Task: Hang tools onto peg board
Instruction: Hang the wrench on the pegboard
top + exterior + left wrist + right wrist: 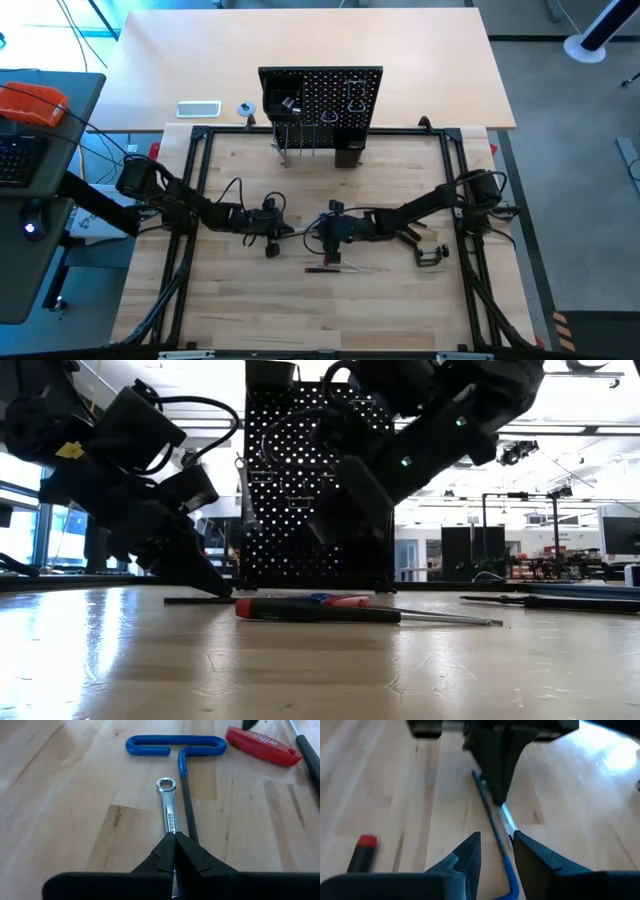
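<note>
A: Pale wood worktop (pixel 400 300), peg board (pixel 320 100) upright at its far edge.
B: Left pincer (pixel 174 840)?
A: Clamped on wrench (pixel 168 810); its tail hidden. Right pincer (pixel 495 847) gapes over the hex key (pixel 175 750)

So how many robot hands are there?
2. The left gripper is shut on the silver wrench mid-table; the right gripper is open over the blue hex key.

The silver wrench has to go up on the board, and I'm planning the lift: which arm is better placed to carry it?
Left, probably. The left gripper is already shut on the silver wrench lying beside the blue T hex key. The right gripper is open, straddling the hex key's shaft, and holds nothing.
</note>
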Action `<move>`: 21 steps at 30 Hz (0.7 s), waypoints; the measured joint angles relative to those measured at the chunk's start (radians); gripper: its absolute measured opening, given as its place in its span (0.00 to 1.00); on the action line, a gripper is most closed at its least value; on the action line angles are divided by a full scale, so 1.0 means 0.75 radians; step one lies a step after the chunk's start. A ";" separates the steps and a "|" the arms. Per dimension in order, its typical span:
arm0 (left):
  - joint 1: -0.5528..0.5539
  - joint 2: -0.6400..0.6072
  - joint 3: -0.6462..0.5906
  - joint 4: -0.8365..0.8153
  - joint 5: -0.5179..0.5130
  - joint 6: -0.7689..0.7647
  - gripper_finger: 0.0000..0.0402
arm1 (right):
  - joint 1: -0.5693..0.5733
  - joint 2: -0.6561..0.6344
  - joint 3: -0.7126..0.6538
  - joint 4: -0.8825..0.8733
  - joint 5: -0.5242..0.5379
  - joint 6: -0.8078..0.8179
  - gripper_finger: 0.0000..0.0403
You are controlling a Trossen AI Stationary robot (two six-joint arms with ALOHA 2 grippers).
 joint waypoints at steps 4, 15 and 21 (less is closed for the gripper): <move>-0.001 0.001 0.025 -0.027 0.018 0.002 0.00 | -0.049 0.000 0.000 0.007 -0.073 -0.011 0.27; -0.005 0.001 0.077 -0.087 0.089 0.024 0.00 | -0.083 0.000 0.000 -0.123 -0.197 0.037 0.27; -0.029 0.001 0.080 -0.083 0.078 0.025 0.00 | -0.080 0.000 0.000 -0.165 -0.249 0.048 0.27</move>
